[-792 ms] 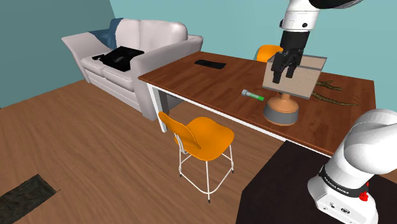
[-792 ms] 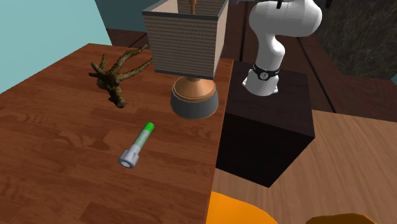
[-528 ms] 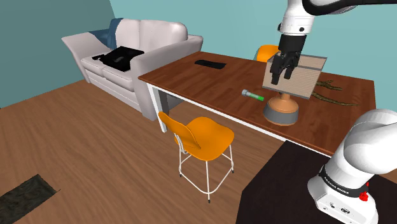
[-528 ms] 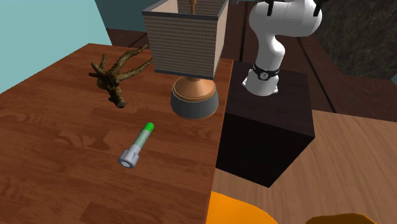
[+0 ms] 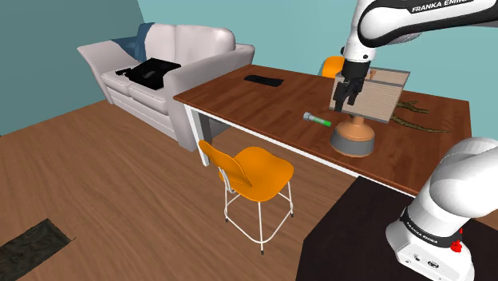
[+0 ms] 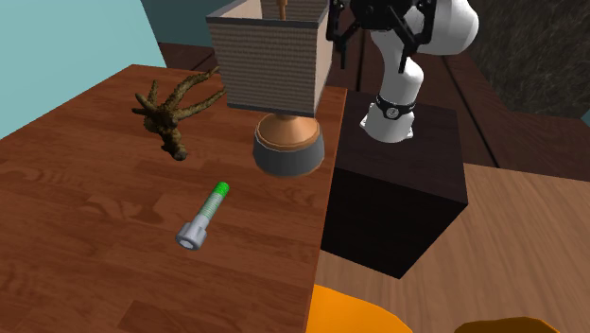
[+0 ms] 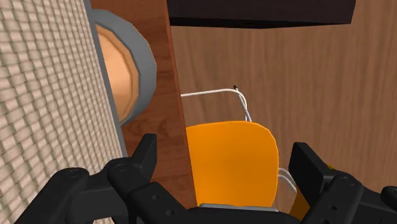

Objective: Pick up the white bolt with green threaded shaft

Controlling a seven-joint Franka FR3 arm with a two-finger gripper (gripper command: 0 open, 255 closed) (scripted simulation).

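On the wood surface (image 5: 239, 100) the bolt (image 5: 317, 120) lies flat: pale grey head, green shaft. It sits left of the lamp base (image 5: 353, 140) in the shoulder view, near but apart from it. 2nd ext. view: green tip points toward the base, head toward the near edge. Well above the bolt the gripper (image 5: 345, 104) hangs beside the lamp shade (image 5: 383, 96), no contact w/ the bolt. Wrist view: fingers (image 7: 145, 156) stand wide apart, nothing between. Past them I see the shade, base, surface edge and an orange chair (image 7: 232, 159). Branch piece (image 6: 172, 112) lies left of the lamp in the 2nd ext. view.
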